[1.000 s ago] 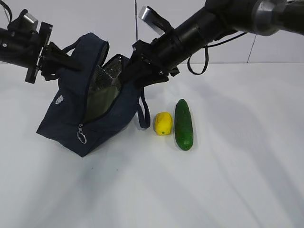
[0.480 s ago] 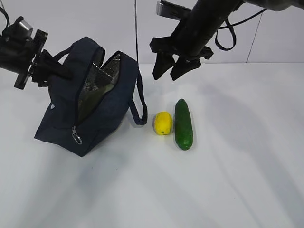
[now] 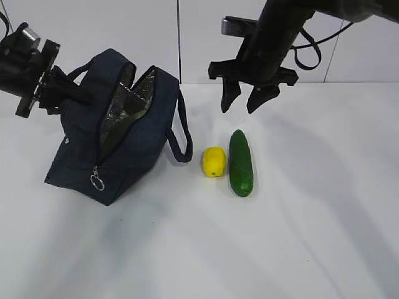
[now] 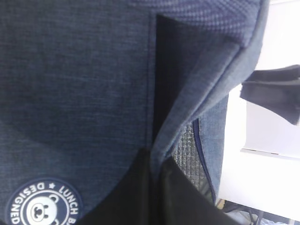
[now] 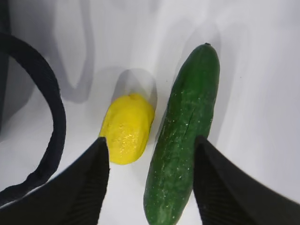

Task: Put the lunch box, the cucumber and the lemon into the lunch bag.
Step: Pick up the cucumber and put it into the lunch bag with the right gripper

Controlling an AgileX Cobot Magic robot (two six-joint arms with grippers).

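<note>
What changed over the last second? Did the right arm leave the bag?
Yes. The right gripper withdrew from the lunch bag opening and swung right; it now hangs open above the cucumber. The bag's mouth narrowed slightly. The left gripper keeps its hold on the bag; the lemon and cucumber stayed put.

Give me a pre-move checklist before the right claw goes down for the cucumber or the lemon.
1. Right claw open and empty: ok.
2. Right claw above the produce: ok, over the cucumber and lemon, clear of both.
3. Cucumber and lemon separable: ok, they lie side by side, with a small gap between.
4. Lunch bag unzipped: ok, silver lining shows.
5. Left claw holding the bag's edge: ok, shut on the fabric.
6. Lunch box inside the bag: cannot tell, not visible.
</note>
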